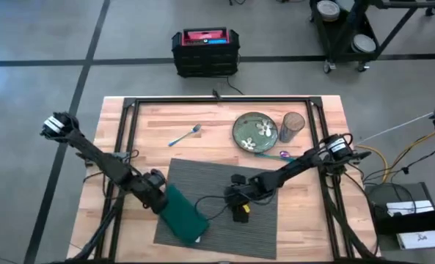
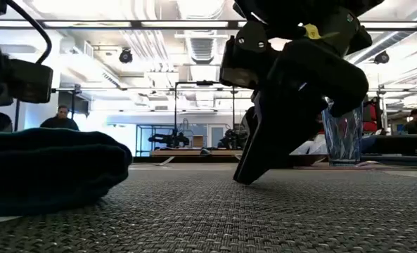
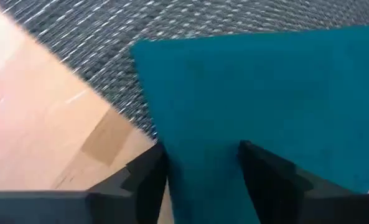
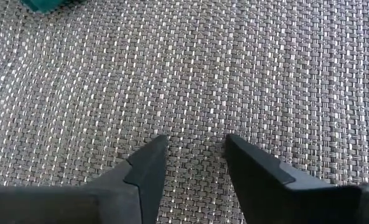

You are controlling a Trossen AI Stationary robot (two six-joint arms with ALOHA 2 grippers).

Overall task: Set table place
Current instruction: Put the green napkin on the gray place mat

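Observation:
The dark grey woven placemat (image 1: 221, 192) lies flat on the wood table (image 1: 327, 213), near its front edge. A folded dark green napkin (image 1: 185, 218) rests on the mat's near left corner, partly on the wood. My left gripper (image 1: 161, 196) is at the napkin's far left end, open around it (image 3: 203, 180). Over the middle of the mat my right gripper (image 1: 239, 207) points down, open, with only mat weave between its fingers (image 4: 195, 149). My left gripper has the napkin's far left end (image 3: 203, 155) between its two fingers, and the cloth fills the gap. The fingers slant down from the table's left. The napkin's bulk (image 2: 46, 169) lies on the mat, not lifted. My right gripper's fingertip (image 2: 245, 176) stands at the mat's surface; I cannot tell whether it touches.
Behind the mat, at the far right, are a green flowered plate (image 1: 255, 132) and a glass (image 1: 293, 126). A purple-handled utensil (image 1: 283, 155) lies by the plate. A blue-handled fork (image 1: 184, 136) lies at the far left. A black frame rail (image 1: 217, 103) borders the far edge.

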